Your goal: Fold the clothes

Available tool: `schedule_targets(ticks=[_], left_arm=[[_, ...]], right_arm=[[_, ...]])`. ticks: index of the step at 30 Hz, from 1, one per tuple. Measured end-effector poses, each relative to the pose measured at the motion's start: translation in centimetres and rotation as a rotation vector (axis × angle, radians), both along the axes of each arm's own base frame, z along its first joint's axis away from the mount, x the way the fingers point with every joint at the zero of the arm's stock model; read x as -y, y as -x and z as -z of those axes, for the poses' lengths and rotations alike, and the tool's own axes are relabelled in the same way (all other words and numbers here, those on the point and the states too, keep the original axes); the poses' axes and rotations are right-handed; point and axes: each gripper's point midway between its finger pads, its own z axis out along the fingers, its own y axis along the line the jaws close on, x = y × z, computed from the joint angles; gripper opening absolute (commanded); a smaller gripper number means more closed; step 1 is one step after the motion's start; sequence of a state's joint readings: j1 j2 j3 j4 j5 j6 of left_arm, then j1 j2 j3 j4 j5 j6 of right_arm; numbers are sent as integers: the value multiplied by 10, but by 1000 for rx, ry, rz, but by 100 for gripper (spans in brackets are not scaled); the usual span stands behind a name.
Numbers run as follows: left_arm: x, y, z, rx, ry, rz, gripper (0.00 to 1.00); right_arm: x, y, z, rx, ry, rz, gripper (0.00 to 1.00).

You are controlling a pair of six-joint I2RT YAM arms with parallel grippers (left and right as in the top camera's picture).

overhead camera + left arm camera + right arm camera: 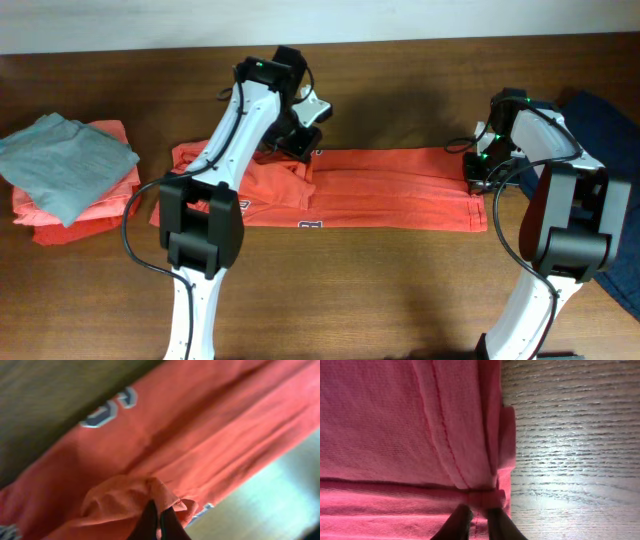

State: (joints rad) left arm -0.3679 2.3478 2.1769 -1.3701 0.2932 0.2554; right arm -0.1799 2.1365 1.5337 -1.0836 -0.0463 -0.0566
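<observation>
The red-orange T-shirt (380, 190) lies folded into a long band across the middle of the table, with white lettering showing at its front edge. My left gripper (300, 140) is near the band's middle, shut on a bunched fold of the shirt (135, 495). My right gripper (478, 168) is at the band's right end, shut on the hem of the shirt (485, 496). The shirt's stitched hem edge (445, 435) fills the right wrist view, next to bare wood.
A grey folded top (62, 160) lies on a coral-pink folded garment (90, 215) at the far left. A dark blue cloth (610, 140) lies at the right edge behind the right arm. Wooden table (400, 290) runs along the front.
</observation>
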Motion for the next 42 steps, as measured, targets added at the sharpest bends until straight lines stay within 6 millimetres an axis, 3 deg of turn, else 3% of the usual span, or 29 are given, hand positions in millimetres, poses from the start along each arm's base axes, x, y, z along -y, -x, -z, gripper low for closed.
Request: schedule_targets(ticks=[2, 3, 9, 20, 30, 38, 40, 42], left_arm=[[8, 5, -1, -13, 14, 11, 24], [10, 6, -1, -15, 18, 13, 30], [22, 17, 0, -22, -3, 42, 31], [-52, -3, 7, 29, -320, -166, 30], [-93, -17, 1, 131, -546, -330, 30], [-118, -4, 3, 29, -558, -414, 21], [-121, 2, 15, -12, -546, -425, 20], [-121, 20, 38, -90, -546, -412, 20]], right_arm=[[0, 0, 0, 0, 0, 0, 17], [0, 0, 0, 0, 0, 1, 17], [0, 1, 0, -3, 0, 1, 18], [0, 1, 0, -4, -1, 0, 18], [-1, 7, -1, -30, -5, 1, 18], [-1, 8, 0, -33, -6, 1, 17], [-1, 8, 0, -33, -6, 1, 18], [-2, 9, 0, -36, -6, 1, 18]])
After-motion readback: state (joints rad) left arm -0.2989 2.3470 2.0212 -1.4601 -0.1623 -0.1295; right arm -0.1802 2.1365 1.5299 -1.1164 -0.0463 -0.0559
